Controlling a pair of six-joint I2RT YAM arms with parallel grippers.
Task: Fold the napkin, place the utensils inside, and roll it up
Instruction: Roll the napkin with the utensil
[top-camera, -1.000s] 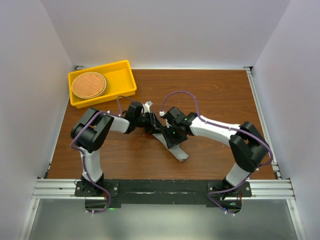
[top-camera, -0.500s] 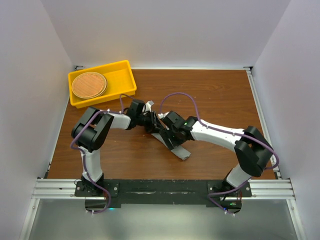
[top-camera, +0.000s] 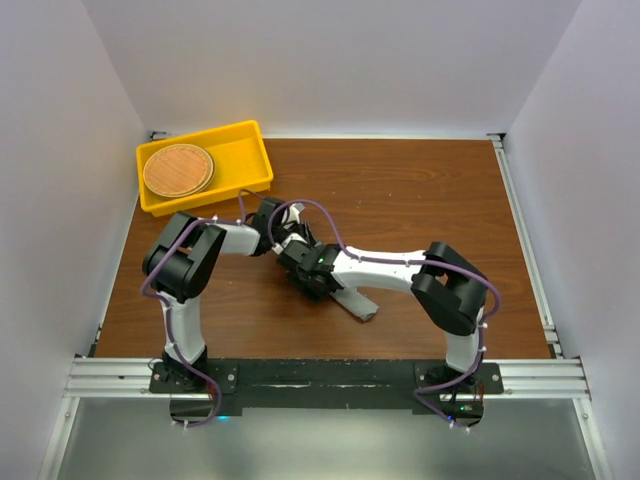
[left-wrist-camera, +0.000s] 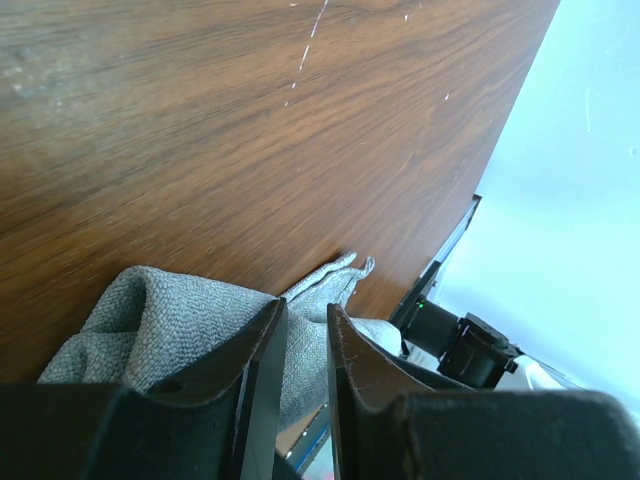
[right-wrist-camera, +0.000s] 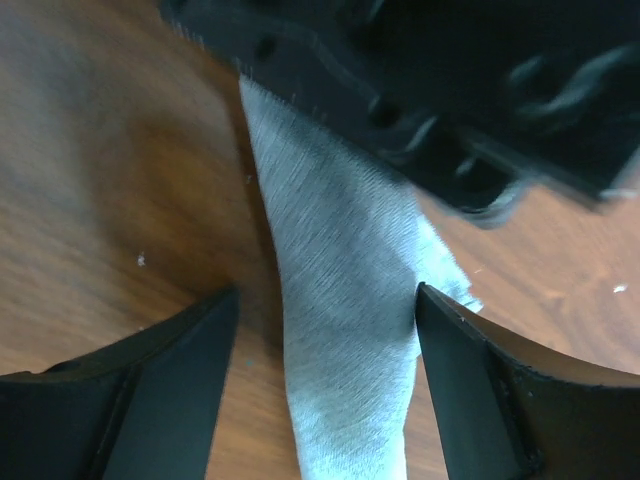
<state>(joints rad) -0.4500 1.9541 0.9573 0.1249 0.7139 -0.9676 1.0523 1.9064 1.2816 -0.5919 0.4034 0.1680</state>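
Far left: yellow tray (top-camera: 240, 160) with woven disc (top-camera: 178, 170) sits apart from the work, while the left gripper (left-wrist-camera: 305, 322) has its jaws clenched on a fold of the napkin (left-wrist-camera: 180, 325), a narrow grey bundle lying mid-surface (top-camera: 430, 200). The right gripper (right-wrist-camera: 320, 385) has travelled left along the bundle over the last second and is now just beside the left one, jaws released and straddling the cloth without pinching it. The bundle's near-right tail is unmoved and the utensils are not visible, presumably wrapped inside, so I judge this late rolling, with the right arm re-seating for a fresh grip.
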